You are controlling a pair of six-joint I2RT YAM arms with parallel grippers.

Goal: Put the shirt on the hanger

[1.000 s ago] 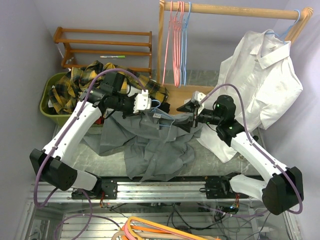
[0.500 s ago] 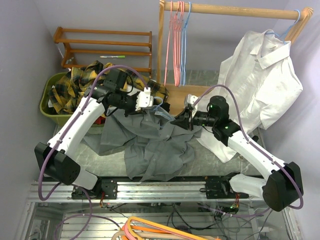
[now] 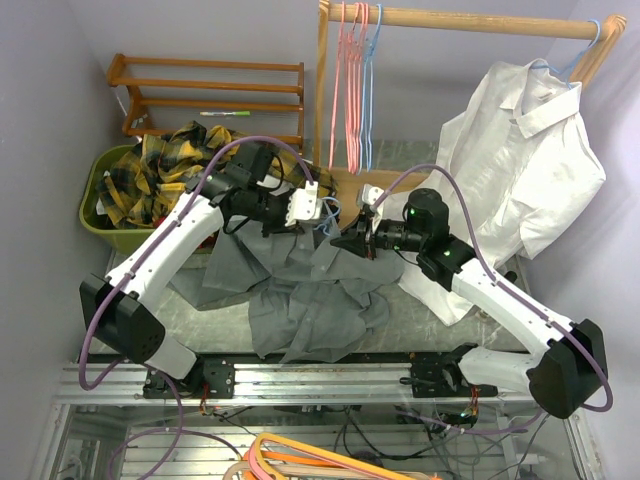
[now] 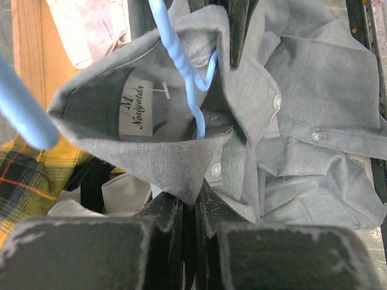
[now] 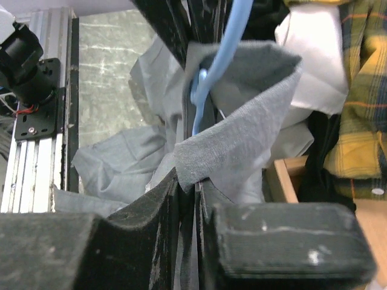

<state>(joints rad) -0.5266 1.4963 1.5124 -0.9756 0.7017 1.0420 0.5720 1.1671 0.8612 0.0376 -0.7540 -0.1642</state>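
Note:
The grey shirt (image 3: 305,295) lies crumpled on the table, its collar lifted between the two arms. My left gripper (image 3: 328,213) is shut on one collar point (image 4: 181,166), with the size label showing inside the neck. From the other side, my right gripper (image 3: 348,240) is shut on the opposite collar edge (image 5: 224,151). The light-blue hanger (image 4: 181,60) passes through the neck opening, its twisted wire (image 5: 208,72) hanging between the collar halves. In the top view only a short bit of the hanger (image 3: 324,228) shows between the grippers.
A white shirt (image 3: 530,160) hangs on a blue hanger from the wooden rail (image 3: 480,20) at the right. Pink hangers (image 3: 345,80) hang at the rail's left end. A yellow plaid shirt (image 3: 170,165) fills a green bin (image 3: 95,210) on the left, behind it a wooden shelf (image 3: 205,90).
My right gripper has closed on the collar and moved left. The left arm has carried its collar point to the right, so the two grippers now stand close together.

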